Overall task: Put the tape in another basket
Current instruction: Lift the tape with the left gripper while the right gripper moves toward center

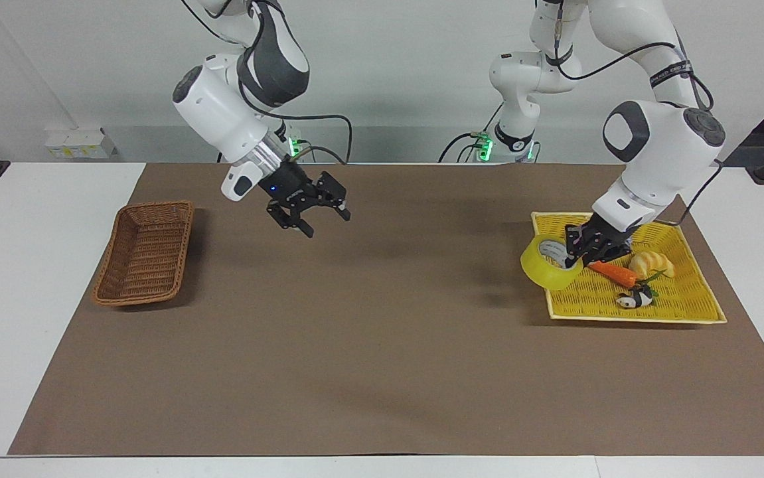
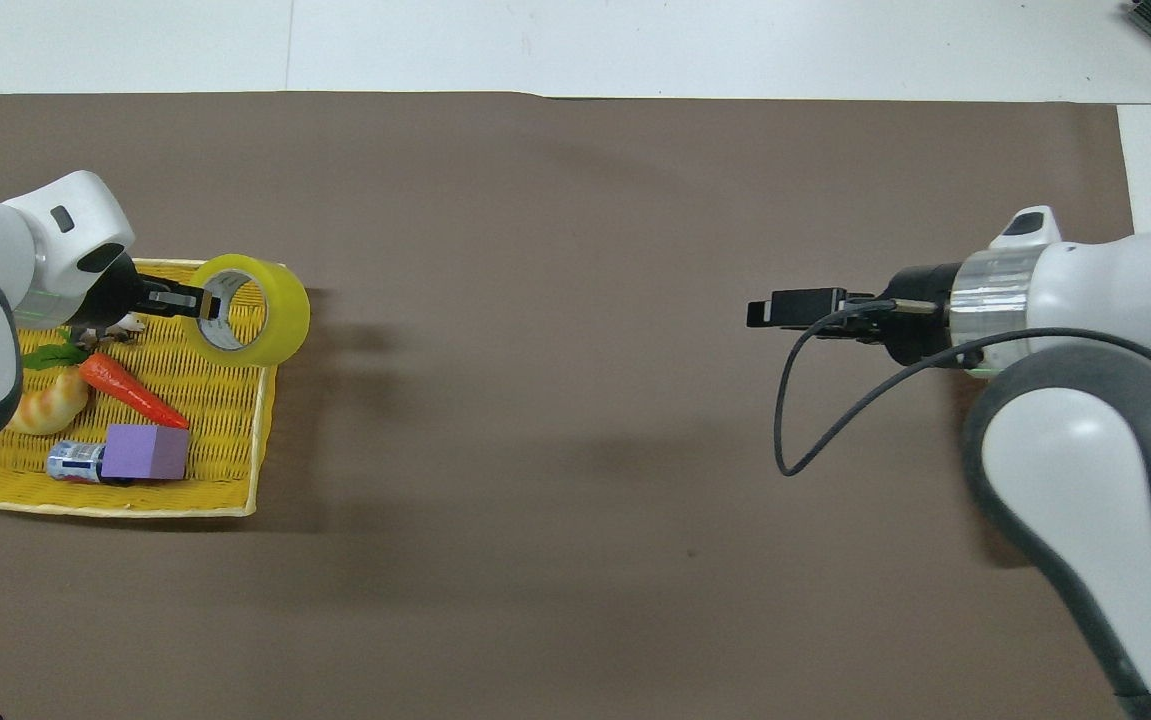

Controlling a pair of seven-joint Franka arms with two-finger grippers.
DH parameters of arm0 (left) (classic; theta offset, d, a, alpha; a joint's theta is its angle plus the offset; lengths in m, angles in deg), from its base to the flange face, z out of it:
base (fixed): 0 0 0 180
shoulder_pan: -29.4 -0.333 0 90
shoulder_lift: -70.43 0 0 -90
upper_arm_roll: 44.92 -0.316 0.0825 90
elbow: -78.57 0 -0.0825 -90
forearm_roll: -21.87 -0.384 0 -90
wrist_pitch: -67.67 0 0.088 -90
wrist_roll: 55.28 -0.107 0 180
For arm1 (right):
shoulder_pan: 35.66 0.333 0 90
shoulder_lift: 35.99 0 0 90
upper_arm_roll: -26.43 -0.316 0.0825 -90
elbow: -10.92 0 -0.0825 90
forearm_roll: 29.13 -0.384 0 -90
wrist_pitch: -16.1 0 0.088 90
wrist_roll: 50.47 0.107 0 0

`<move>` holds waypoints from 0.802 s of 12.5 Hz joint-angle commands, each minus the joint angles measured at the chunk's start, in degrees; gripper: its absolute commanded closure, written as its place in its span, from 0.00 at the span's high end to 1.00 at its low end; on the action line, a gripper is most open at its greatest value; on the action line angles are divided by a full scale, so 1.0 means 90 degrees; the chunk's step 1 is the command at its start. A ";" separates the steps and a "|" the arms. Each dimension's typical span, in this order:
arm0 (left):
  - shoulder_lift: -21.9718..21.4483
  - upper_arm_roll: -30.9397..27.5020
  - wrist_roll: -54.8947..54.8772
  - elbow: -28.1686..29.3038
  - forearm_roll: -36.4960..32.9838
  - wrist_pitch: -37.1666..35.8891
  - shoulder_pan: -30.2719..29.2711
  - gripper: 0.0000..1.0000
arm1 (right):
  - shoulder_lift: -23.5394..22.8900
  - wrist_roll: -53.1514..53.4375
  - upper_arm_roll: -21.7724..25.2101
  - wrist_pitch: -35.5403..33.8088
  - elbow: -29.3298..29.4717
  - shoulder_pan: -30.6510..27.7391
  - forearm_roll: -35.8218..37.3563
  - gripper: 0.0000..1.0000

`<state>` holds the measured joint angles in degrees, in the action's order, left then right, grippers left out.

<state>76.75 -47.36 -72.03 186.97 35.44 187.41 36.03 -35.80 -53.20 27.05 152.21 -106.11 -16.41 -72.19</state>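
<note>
The yellow basket [image 1: 700, 292] sits at the left arm's end of the table [image 1: 382, 372], on the brown mat [image 1: 382, 332]. In it lie an orange toy carrot [image 2: 130, 390] with green leaves, a pale croissant-shaped toy [image 2: 43, 405], a purple block [image 2: 145, 452] and, touching the block, a small can [image 2: 70, 462] with a blue and white label whose writing is too small to read. A small black-and-white figure [image 1: 634, 300] also lies in it, beside the carrot.

The tape [image 1: 549, 262] is off the basket floor, tilted, over the basket's rim on the side toward the right arm's end of the table. The left pincer [image 1: 577, 255] is clamped on the wall of the roll, one finger inside the white core and one outside.

The brown wicker basket [image 1: 146, 252] stands at the right arm's end of the table with nothing in it; in the overhead view the right arm hides it.

The right pincer [image 1: 324, 222] hangs over bare mat, between the two baskets but closer to the wicker one, with its fingers apart and nothing between them.

Lettering on a band on the left arm cannot be made out.
</note>
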 commanded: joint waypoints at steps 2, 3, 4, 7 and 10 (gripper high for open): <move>-0.0029 -0.0080 0.0064 -0.0013 0.0104 -0.0053 0.0103 0.00 | -0.0118 0.0312 0.0029 0.1223 -0.0327 0.0721 -0.0721 1.00; 0.0000 -0.0080 0.0064 0.0016 0.0104 -0.0053 0.0122 0.00 | -0.0129 0.0313 0.0019 0.1360 -0.0288 0.0858 -0.1004 1.00; 0.0030 -0.0080 0.0064 0.0035 0.0104 -0.0053 0.0171 0.00 | -0.0129 0.0313 0.0019 0.1477 -0.0288 0.1033 -0.1103 1.00; 0.0001 -0.0080 0.0064 0.0181 0.0113 -0.0062 0.0317 0.00 | -0.0206 0.0176 0.0019 0.1361 -0.0113 0.1229 -0.1017 1.00; -0.0019 -0.0080 0.0171 0.0367 0.0113 -0.0023 0.0532 0.00 | -0.0509 -0.0058 0.0019 0.1351 -0.0082 0.1396 -0.0977 1.00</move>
<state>77.55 -47.25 -71.71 189.01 35.47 187.26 38.87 -38.20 -51.27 26.98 164.59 -107.90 -4.24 -80.28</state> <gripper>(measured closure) 0.784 0.000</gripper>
